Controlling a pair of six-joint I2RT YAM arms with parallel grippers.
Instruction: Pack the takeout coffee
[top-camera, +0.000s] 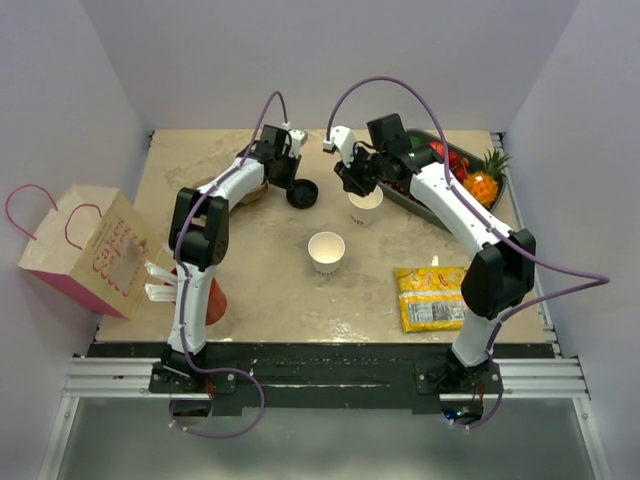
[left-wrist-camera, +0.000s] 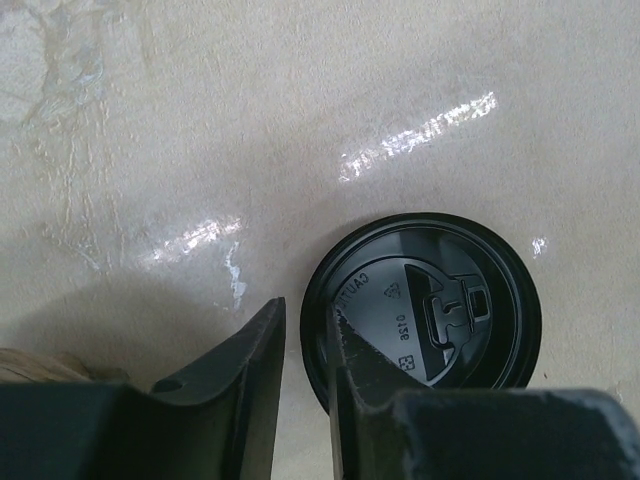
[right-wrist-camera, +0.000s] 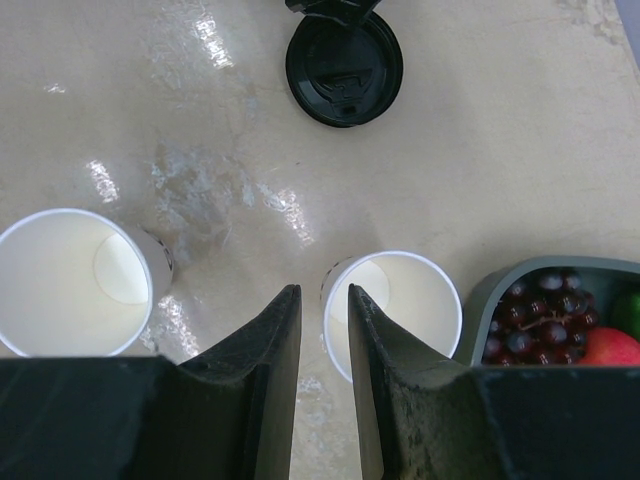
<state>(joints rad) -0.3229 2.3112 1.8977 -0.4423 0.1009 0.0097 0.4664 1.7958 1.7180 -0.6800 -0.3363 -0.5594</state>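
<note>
No lidded cup is in view. Two lidless white paper cups stand mid-table: one nearer (top-camera: 327, 250) (right-wrist-camera: 60, 285) and one farther right (top-camera: 366, 206) (right-wrist-camera: 410, 290). A spare black lid (top-camera: 302, 193) (left-wrist-camera: 440, 300) (right-wrist-camera: 343, 65) lies flat on the table. My left gripper (top-camera: 293, 172) (left-wrist-camera: 306, 305) hovers at the lid's edge, jaws a narrow gap apart, one finger over the lid and one outside it. My right gripper (top-camera: 358, 187) (right-wrist-camera: 324, 290) hovers well above the farther cup's rim, jaws narrowly apart, one finger over the cup's mouth.
A pink and tan paper bag (top-camera: 85, 250) stands on the table at its left edge. A grey tray (top-camera: 440, 135) (right-wrist-camera: 490, 290) of fruit stands at the back right. A yellow snack packet (top-camera: 430, 298) lies front right. A brown woven item (top-camera: 245, 190) sits by the left arm.
</note>
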